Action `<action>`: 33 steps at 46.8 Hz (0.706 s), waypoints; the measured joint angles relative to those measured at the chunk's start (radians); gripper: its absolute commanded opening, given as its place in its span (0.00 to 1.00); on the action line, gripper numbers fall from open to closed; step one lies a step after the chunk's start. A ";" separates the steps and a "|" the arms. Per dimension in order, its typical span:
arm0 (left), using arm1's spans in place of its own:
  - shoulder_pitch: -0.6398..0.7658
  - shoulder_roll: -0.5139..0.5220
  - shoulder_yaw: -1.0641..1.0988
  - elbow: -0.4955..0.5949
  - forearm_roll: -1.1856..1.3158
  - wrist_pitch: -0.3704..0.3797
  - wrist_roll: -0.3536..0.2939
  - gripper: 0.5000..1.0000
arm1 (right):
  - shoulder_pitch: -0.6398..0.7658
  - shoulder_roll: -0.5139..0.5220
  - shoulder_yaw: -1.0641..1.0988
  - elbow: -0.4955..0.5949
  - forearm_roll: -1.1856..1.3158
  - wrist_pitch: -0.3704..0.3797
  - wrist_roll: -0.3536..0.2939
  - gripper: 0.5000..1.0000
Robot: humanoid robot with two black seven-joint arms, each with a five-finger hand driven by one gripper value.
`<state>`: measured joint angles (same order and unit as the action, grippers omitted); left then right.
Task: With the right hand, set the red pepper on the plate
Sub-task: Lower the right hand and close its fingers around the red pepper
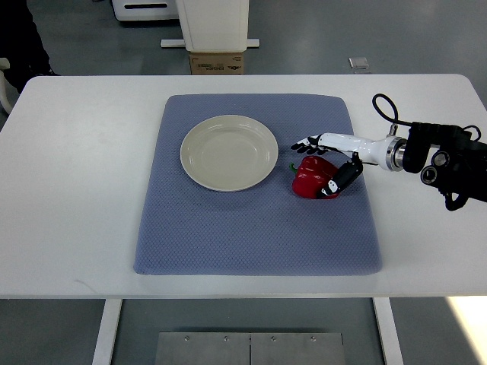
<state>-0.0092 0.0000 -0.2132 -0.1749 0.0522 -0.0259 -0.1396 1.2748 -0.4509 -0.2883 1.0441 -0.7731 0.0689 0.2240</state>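
— What is counted on the counter (84,190)?
— One blue mat (251,228), one empty plate (228,152) at centre, one red pepper (310,178) right of it, on the mat.
— And the right robot hand (329,163)?
— It is seen right of centre, fingers curled around the pepper.

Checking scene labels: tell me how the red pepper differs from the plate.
The red pepper is glossy red and lumpy with a green stem; the plate is cream, round and shallow. The pepper is much smaller than the plate. The right hand is at the pepper, its fingers reaching past it, while the plate sits untouched, with nothing on it. Both rest on the blue mat, apart from each other.
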 measured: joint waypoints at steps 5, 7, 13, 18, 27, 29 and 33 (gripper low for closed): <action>0.000 0.000 0.000 0.000 0.000 0.000 0.000 1.00 | -0.004 0.000 0.000 -0.004 0.000 0.000 0.000 0.68; 0.000 0.000 0.000 0.000 0.000 0.000 0.000 1.00 | -0.006 0.000 0.000 -0.004 0.000 0.000 0.000 0.67; 0.000 0.000 0.000 0.000 0.000 0.000 0.000 1.00 | -0.009 0.001 0.000 -0.005 0.000 0.000 0.001 0.61; 0.000 0.000 0.000 0.000 0.000 0.000 0.000 1.00 | -0.016 0.001 0.000 -0.006 0.000 0.000 0.002 0.51; 0.000 0.000 0.000 0.000 0.000 0.000 0.000 1.00 | -0.019 0.001 0.000 -0.016 0.000 0.000 0.002 0.05; 0.000 0.000 0.000 0.000 0.000 0.000 0.000 1.00 | -0.013 -0.001 0.000 -0.016 0.000 0.000 0.002 0.00; 0.000 0.000 0.000 0.000 0.000 0.000 0.000 1.00 | -0.004 -0.004 0.003 -0.021 0.001 0.001 0.002 0.00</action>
<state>-0.0092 0.0000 -0.2132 -0.1749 0.0522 -0.0260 -0.1396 1.2708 -0.4548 -0.2856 1.0227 -0.7726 0.0703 0.2258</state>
